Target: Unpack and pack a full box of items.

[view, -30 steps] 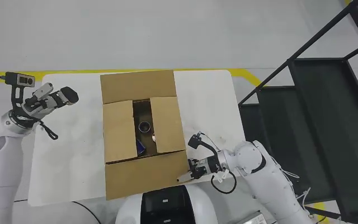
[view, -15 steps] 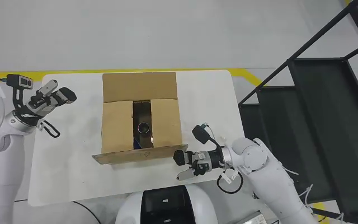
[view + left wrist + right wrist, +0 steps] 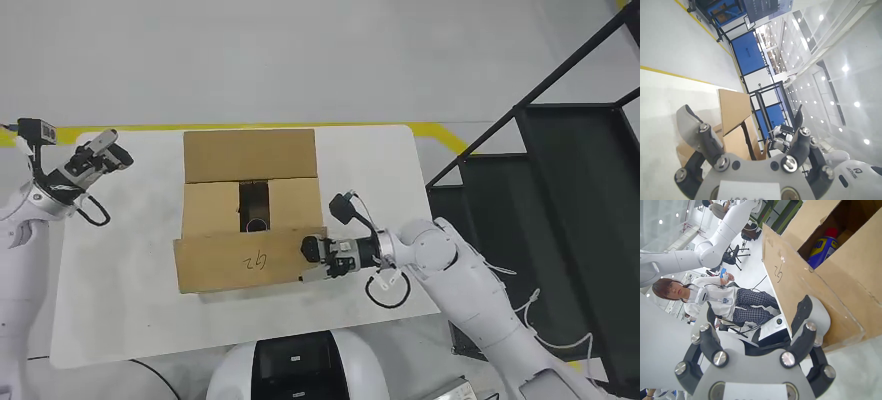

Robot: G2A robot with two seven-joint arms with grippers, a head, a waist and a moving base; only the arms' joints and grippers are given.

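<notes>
- Top view first: the cardboard box (image 3: 295, 210) sits mid-way across the white desk (image 3: 120, 300).
- Its far flap (image 3: 250, 155) is thrown open, away from the robot. The two side flaps (image 3: 210, 210) are folded in, with a dark gap between them.
- Down in that gap there's a round can top (image 3: 258, 223).
- The near flap (image 3: 245, 262) is raised along the box's front edge, and there's a scribble on the face turned to the camera.
- The right hand (image 3: 312, 250) is right at that flap's right end, touching it.
- The left hand (image 3: 110, 157) hangs over the desk's far left corner, well apart from the box.
- Left wrist view now: the left hand's fingers (image 3: 689, 121) are spread wide, with nothing between them. Beyond them is the box, one flap standing up.
- Right wrist view: the right hand is spread wide too and grips nothing. The back of one finger lies against the scribbled flap's outer face.
- Past that flap's edge the box gapes open. A blue-and-yellow spray can (image 3: 822, 250) with a red cap lies inside.
</notes>
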